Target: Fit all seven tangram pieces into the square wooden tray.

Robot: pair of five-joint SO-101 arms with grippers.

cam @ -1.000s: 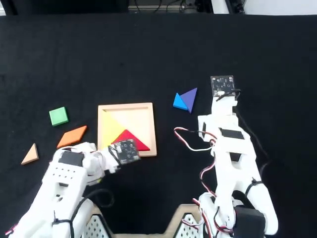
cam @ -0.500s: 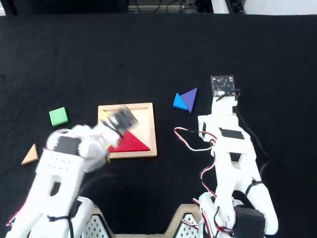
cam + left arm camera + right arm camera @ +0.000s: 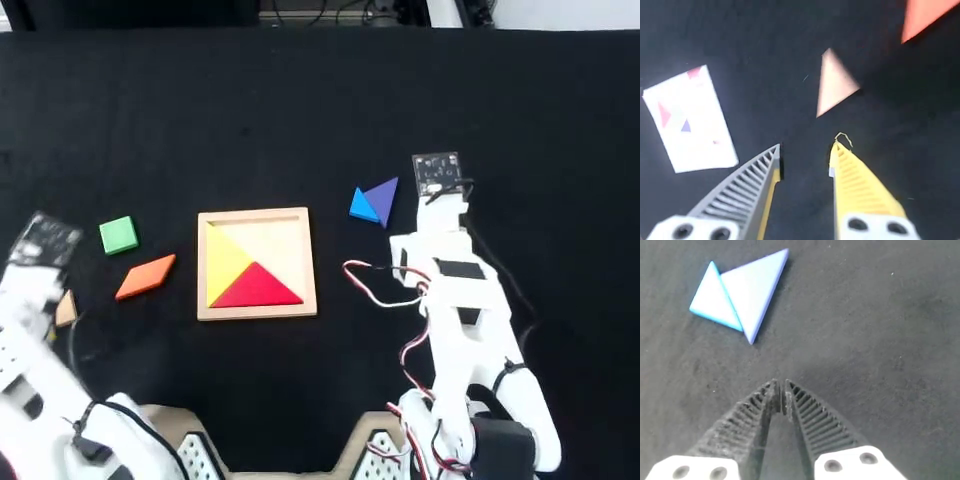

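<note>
Left gripper (image 3: 806,147): its two fingers, one grey and one yellow, stand apart with nothing between them, low over the black table (image 3: 300,110) near its left edge. Just ahead of the fingertips lies the tan triangle (image 3: 835,82), a small flat piece, untouched. A white card (image 3: 690,120) printed with small coloured shapes lies to one side of it, and a corner of the orange piece (image 3: 922,17) shows farther off. In the high view the orange piece is a parallelogram between the tan triangle and the tray (image 3: 257,213), and the green square (image 3: 118,234) sits just beyond it, apart from both. The tray is a square of pale wood with a raised rim, near the middle of the table. It holds two pieces: the yellow triangle (image 3: 228,258) against its left side and the red triangle (image 3: 258,287) along its near side, the two meeting edge to edge; the upper right part of the floor is bare wood. Right gripper (image 3: 780,386): its dark fingers are pressed together and hold nothing, above bare cloth to the right of the tray. Near its tips lie the blue triangle (image 3: 715,300) and the larger purple triangle (image 3: 755,290), touching along one edge, flat on the table and well apart from the tray.
</note>
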